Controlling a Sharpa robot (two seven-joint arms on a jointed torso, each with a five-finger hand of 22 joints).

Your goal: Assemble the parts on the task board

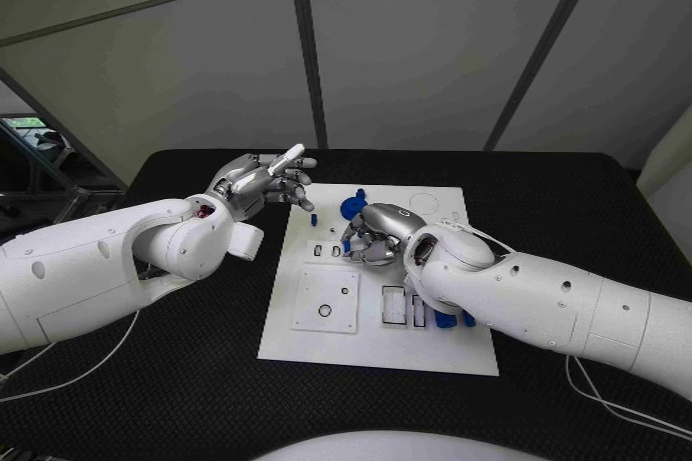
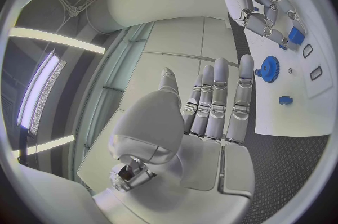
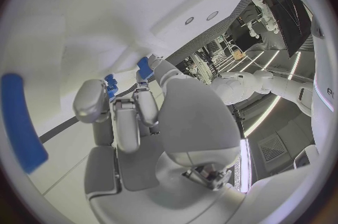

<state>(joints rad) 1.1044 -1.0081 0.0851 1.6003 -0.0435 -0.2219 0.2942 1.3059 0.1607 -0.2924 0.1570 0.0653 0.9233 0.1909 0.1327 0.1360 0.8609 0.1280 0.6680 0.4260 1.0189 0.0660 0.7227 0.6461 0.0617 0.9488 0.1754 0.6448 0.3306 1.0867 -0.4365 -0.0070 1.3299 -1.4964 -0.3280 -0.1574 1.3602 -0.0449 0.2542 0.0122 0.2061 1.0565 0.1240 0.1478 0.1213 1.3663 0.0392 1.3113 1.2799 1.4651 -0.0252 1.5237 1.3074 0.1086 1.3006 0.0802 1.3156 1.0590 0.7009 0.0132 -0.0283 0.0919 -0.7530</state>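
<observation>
Mid-assembly: right hand (image 1: 372,236) pinches a blue part (image 3: 144,68) over the task board (image 1: 378,351); blue gear (image 2: 270,68) lies loose there; left hand (image 1: 268,186) hovers beside it, fingers spread, empty.

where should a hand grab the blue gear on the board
Take the blue gear by its toothed rim, coming from above. It seems to lie flat on the task board, so only the rim offers opposing sides. The left hand, open beside the board, looks free.
</observation>
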